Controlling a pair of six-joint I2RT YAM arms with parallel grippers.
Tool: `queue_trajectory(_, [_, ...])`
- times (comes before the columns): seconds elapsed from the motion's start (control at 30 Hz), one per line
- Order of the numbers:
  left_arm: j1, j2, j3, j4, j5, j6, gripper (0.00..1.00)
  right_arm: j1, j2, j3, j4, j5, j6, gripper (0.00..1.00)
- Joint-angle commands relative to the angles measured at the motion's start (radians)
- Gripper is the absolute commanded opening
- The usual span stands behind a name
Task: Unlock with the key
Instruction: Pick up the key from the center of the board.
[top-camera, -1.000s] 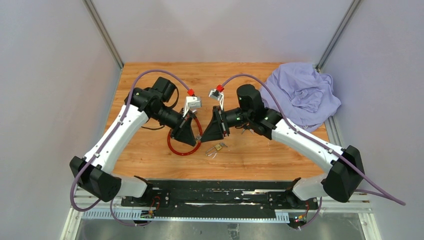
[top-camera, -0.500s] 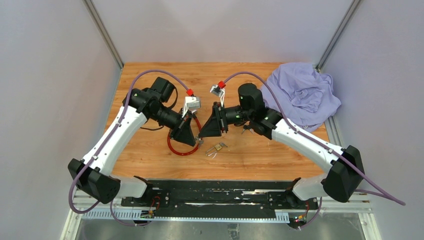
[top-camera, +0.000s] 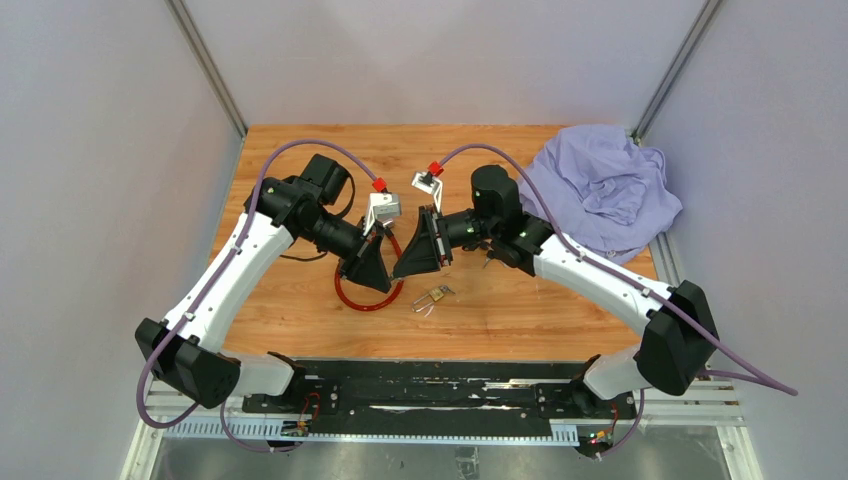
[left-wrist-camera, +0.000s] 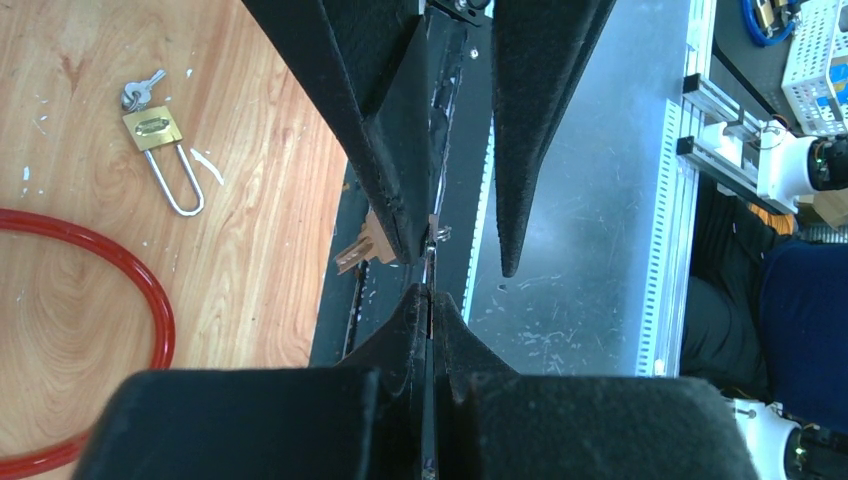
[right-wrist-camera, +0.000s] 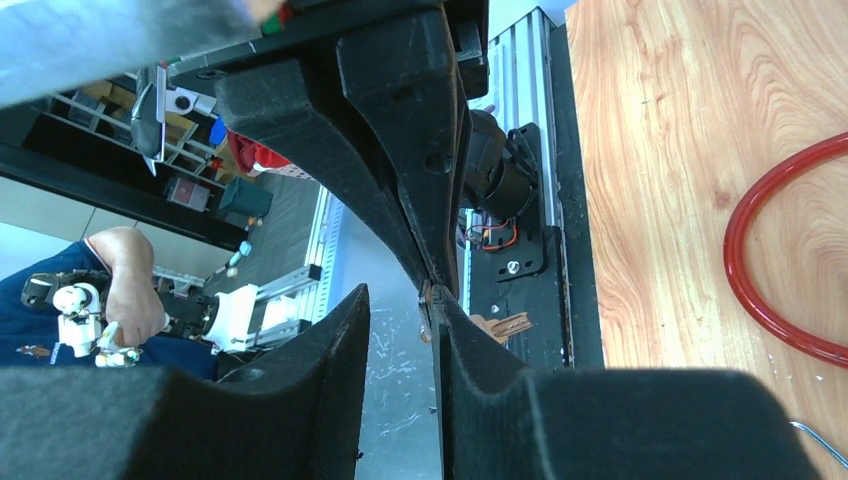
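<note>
Nearest me, the padlock (top-camera: 433, 296) lies flat on the tabletop (top-camera: 520, 315). Just beyond, by the red ring (top-camera: 365, 303), the left fingers (left-wrist-camera: 400, 335) pinch a thin key (left-wrist-camera: 431, 250). The right fingers (right-wrist-camera: 330, 345) stand apart around it. Lilac cloth (top-camera: 605, 190) lies farthest.

A crumpled lavender cloth (top-camera: 610, 190) is heaped at the bench's (top-camera: 300, 300) far right corner; a red ring (left-wrist-camera: 165, 335) is laid near the middle.
</note>
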Motion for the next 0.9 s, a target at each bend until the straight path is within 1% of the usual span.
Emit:
queue_trajectory(0.0, [0.004,-0.011,0.012,0.011,0.013,0.007,0.0,0.008,0.013,-0.001,0.017,-0.05,0.012,0.28])
queue_trajectory(0.1, [0.004,-0.01,0.013,0.011,0.012,0.005,0.0,0.011,0.019,0.014,-0.038,-0.049,-0.017,0.27])
queue_trajectory(0.2, [0.004,-0.008,0.017,0.009,0.013,0.003,0.0,0.013,0.019,0.016,-0.059,-0.042,-0.027,0.21])
queue_trajectory(0.3, [0.004,-0.01,0.019,0.011,0.013,0.004,0.0,0.013,0.024,0.029,-0.098,-0.034,-0.046,0.2])
queue_trajectory(0.33, [0.004,-0.01,0.021,0.011,0.012,0.003,0.0,0.014,0.024,0.032,-0.113,-0.031,-0.056,0.18])
queue_trajectory(0.37, [0.004,-0.01,0.023,0.011,0.011,0.002,0.0,0.014,0.025,0.036,-0.126,-0.028,-0.065,0.14])
queue_trajectory(0.4, [0.004,-0.01,0.023,0.011,0.01,0.002,0.0,0.014,0.025,0.039,-0.135,-0.024,-0.069,0.06])
queue_trajectory(0.43, [0.004,-0.01,0.025,0.01,0.01,0.003,0.0,0.014,0.024,0.04,-0.136,-0.023,-0.071,0.01])
queue_trajectory(0.63, [0.003,-0.004,0.03,0.009,-0.009,0.001,0.01,0.015,0.014,0.038,-0.14,-0.018,-0.066,0.01])
queue_trajectory(0.7, [0.004,0.001,0.033,0.009,-0.022,-0.001,0.06,0.015,0.01,0.038,-0.139,-0.024,-0.057,0.01])
queue_trajectory(0.77, [0.004,0.01,0.04,0.008,-0.034,-0.006,0.14,0.014,0.01,0.037,-0.136,-0.032,-0.046,0.01])
queue_trajectory(0.87, [0.004,0.028,0.051,0.009,-0.064,-0.009,0.34,0.011,0.006,0.036,-0.134,-0.024,-0.036,0.01])
